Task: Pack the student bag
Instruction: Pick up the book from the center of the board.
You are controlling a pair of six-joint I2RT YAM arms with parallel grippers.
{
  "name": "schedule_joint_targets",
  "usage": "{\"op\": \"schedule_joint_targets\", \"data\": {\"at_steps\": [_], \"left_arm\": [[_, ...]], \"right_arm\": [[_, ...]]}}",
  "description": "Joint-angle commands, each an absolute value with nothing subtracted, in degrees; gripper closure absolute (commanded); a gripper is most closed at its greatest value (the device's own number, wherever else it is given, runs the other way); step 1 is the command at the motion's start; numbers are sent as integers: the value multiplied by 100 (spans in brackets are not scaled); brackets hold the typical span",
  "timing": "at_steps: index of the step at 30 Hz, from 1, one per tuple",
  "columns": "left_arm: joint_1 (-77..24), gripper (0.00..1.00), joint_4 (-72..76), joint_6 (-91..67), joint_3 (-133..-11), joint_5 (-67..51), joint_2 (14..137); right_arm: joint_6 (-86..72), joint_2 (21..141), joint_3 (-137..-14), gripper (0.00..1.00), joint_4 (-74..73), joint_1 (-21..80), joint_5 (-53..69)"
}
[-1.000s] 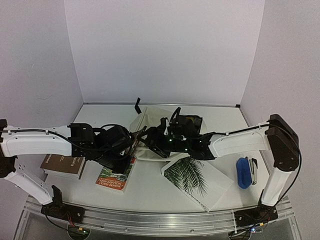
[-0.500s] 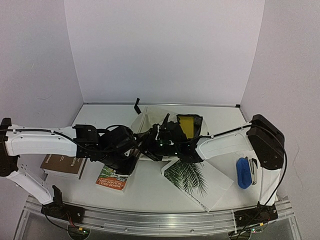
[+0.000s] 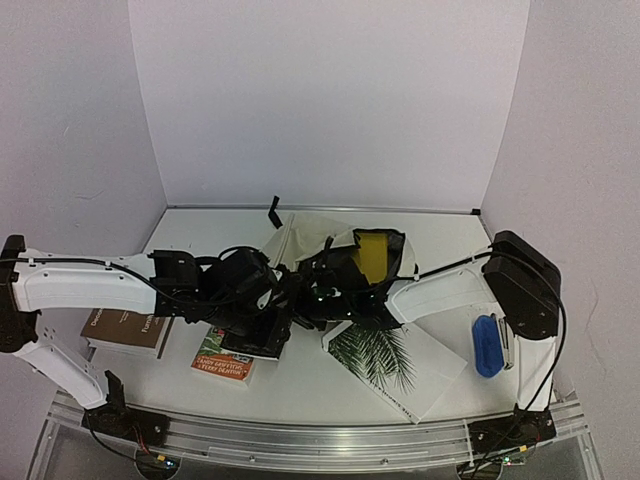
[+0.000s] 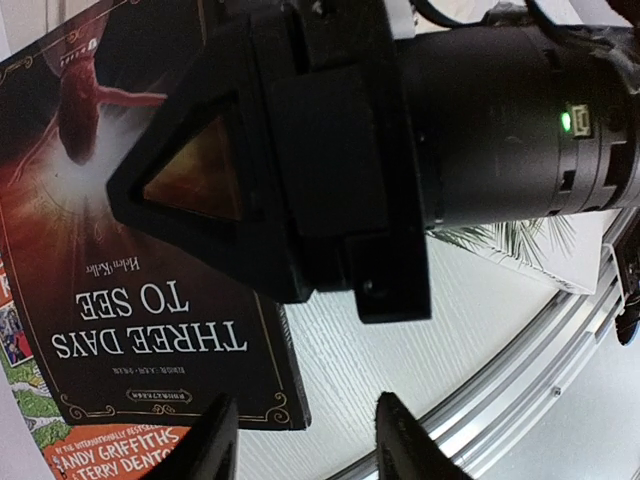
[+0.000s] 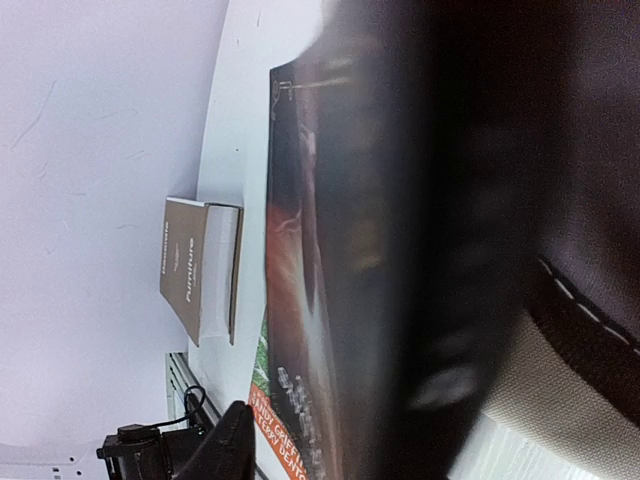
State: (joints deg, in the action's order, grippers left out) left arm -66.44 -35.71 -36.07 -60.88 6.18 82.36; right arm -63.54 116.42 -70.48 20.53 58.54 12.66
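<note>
The student bag [image 3: 298, 238], cream canvas with black trim, lies at the table's middle back with its mouth open and something yellow [image 3: 372, 252] inside. Its canvas edge [image 5: 565, 400] fills the right wrist view's lower right. A dark book, "Three Days to See" [image 4: 120, 300], hangs low in front of the bag [image 3: 250, 345]. My right gripper [image 3: 300, 300] is closing on that book, whose cover [image 5: 300, 300] lies against one visible finger [image 5: 232, 445]. The other finger is hidden. My left gripper [image 4: 305, 445] is open beside the book's corner, holding nothing.
A green and orange book [image 3: 222, 364] lies under the dark one. A brown "Furniture" book [image 3: 125, 330] sits at the left, a palm-leaf book [image 3: 395, 365] at the right front, a blue object [image 3: 487, 345] beyond it. The metal rail [image 3: 300, 440] runs along the near edge.
My left gripper has opened and let go of the dark book. The right gripper has moved down and is closing on that book.
</note>
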Motion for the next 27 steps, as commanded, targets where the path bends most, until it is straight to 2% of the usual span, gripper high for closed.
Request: {"op": "schedule_joint_targets", "data": {"at_steps": [1, 4, 9, 16, 23, 27], "left_arm": [[-6668, 48, -3207, -3642, -6041, 524, 7868], [-6652, 43, -3157, -3726, -5937, 557, 7638], [-6394, 35, -3168, -3995, -5724, 525, 7087], [-4865, 23, -2679, -4530, -4768, -836, 6375], [-4444, 5, -2130, -4268, -4806, -1209, 5983], [-4251, 0, -1717, -4068, -4909, -1708, 5792]], "right_arm": [[-6307, 11686, -7117, 78, 2230, 5883, 1237], [-6357, 11746, -7049, 90, 2478, 5888, 1363], [-6390, 11698, -6815, 100, 3042, 5886, 1488], [-5851, 11014, -6316, 100, 3610, 5883, 1478], [-4928, 9698, -5718, 100, 3665, 5873, 1470], [-4593, 9108, -5610, 100, 3683, 5854, 1906]]}}
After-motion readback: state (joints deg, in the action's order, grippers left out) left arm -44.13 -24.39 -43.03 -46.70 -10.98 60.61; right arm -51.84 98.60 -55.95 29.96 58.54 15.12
